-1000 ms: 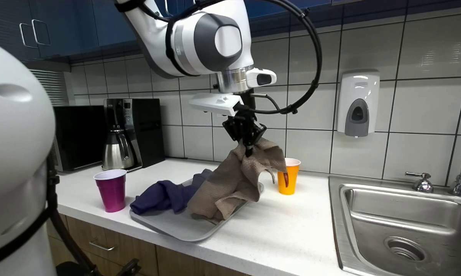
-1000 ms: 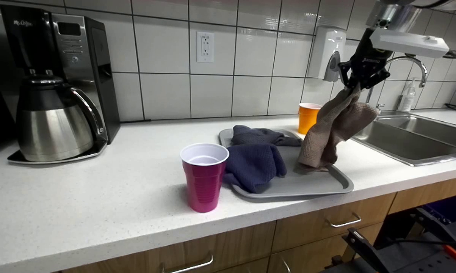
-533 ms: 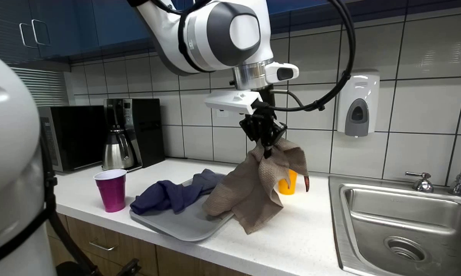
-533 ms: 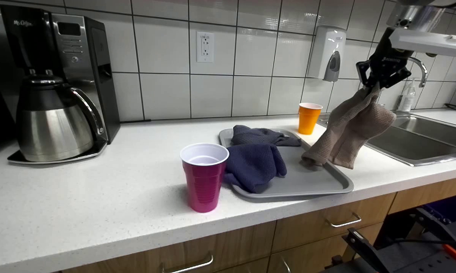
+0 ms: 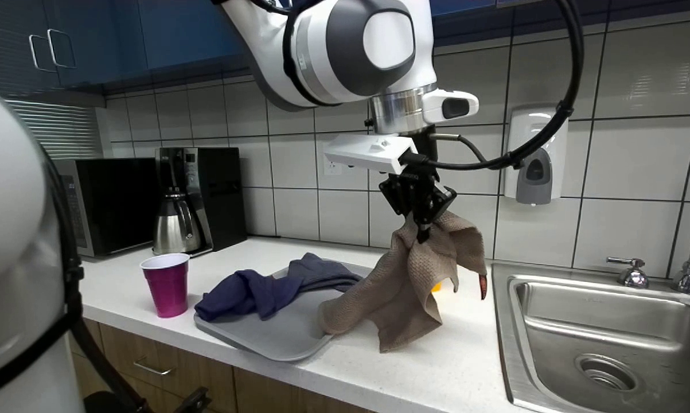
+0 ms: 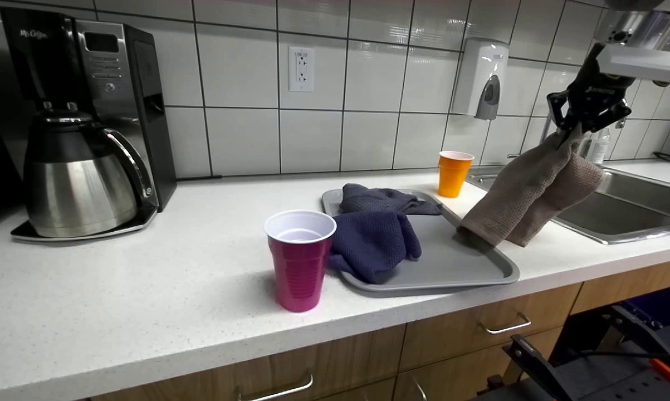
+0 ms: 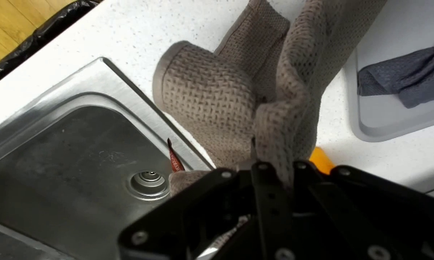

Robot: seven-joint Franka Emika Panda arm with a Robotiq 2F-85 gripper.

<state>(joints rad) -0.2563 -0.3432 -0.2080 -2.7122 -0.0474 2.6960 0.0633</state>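
A black gripper (image 5: 423, 230) at the end of a white robot arm (image 5: 388, 43) pinches a brown waffle-weave cloth (image 5: 405, 287) in its closed jaws. The cloth hangs in loose folds above the white, finely speckled counter (image 6: 212, 289), between a grey tray (image 6: 457, 267) and a steel sink (image 5: 585, 344); one low corner overlaps the tray's edge in both exterior views, and whether it touches is unclear. On the tray lie a crumpled navy cloth (image 6: 376, 239) and, beside it, a slate-grey cloth (image 6: 387, 200). A magenta cup (image 6: 300, 267) stands upright just beside the tray. Wood-grain drawers (image 6: 440, 328) front the counter. Farther back, a coffee maker (image 6: 156, 122) with a steel carafe (image 6: 81, 192) and a microwave (image 5: 115, 206) stand near a wall of white tiles (image 6: 312, 139), where a soap dispenser (image 6: 482, 72) hangs. Blue cupboards (image 5: 178, 34) and a slatted blind (image 5: 52, 132) appear only in an exterior view, where the brown cloth hides all but a sliver of an orange cup; the orange cup (image 6: 453, 175) shows whole in an exterior view that also includes a bottle (image 6: 601, 147) behind the sink. The wrist view, looking down, adds yellowish wood flooring (image 7: 7, 25), shiny black plastic (image 7: 45, 34) beyond the counter, and lettering on a red tag (image 7: 174, 159) at the cloth's edge.
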